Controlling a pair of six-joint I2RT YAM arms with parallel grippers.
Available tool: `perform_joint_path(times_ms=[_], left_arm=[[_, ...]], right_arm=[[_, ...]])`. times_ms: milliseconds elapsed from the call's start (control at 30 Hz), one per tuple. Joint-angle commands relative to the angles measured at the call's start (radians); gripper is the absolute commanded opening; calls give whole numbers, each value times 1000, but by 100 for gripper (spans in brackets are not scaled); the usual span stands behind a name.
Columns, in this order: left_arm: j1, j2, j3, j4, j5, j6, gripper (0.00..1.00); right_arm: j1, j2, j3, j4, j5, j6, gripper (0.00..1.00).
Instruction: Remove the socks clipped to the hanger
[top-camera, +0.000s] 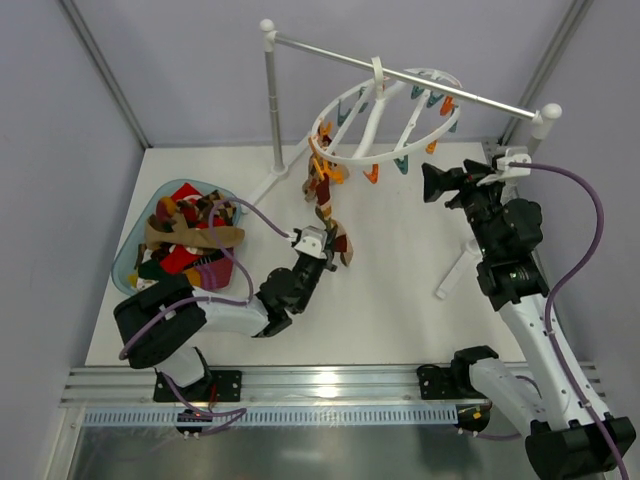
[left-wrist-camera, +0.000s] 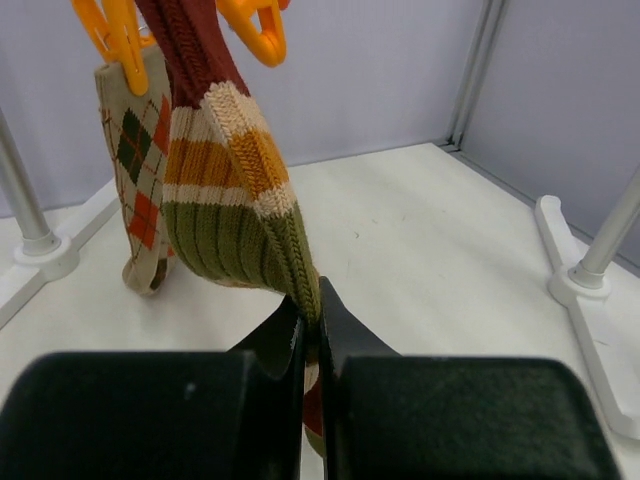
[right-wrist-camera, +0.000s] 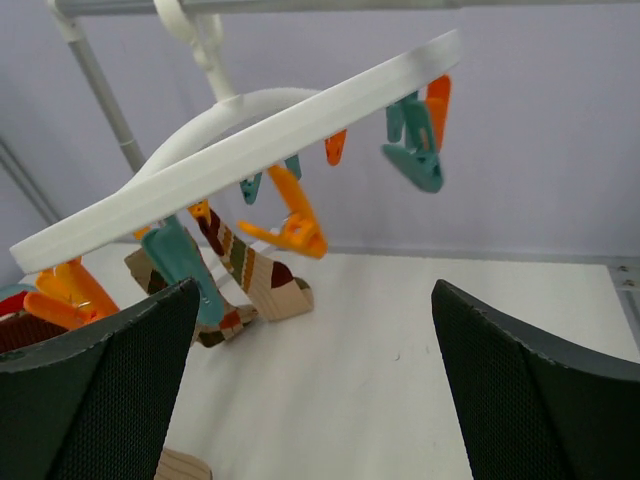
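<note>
My left jaws are pinched shut on the lower end of the striped sock (left-wrist-camera: 235, 200) (well above the worktop (left-wrist-camera: 430, 240)). Its top runs up into an orange clip (left-wrist-camera: 255, 30) on the hanger (right-wrist-camera: 250, 150), and the argyle sock (left-wrist-camera: 135, 160) hangs just beside it. Step in hand: pulling this sock free. Next calls for releasing the clip. My right jaws are wide open and empty, near the rim.
</note>
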Motion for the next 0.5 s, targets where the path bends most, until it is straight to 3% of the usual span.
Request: perform_joint_path(times_ms=[0, 67, 233, 467], left_arm=[[-15, -66, -11, 168, 12, 26, 0], [-18, -96, -6, 97, 76, 11, 0], [-21, -104, -26, 112, 134, 28, 0], [-21, -103, -23, 40, 151, 106, 0]], right_arm=[[35, 22, 61, -15, -121, 1, 97], [78, 28, 68, -19, -115, -14, 97], [238, 39, 99, -51, -48, -84, 97], [374, 218, 252, -116, -152, -135, 97]])
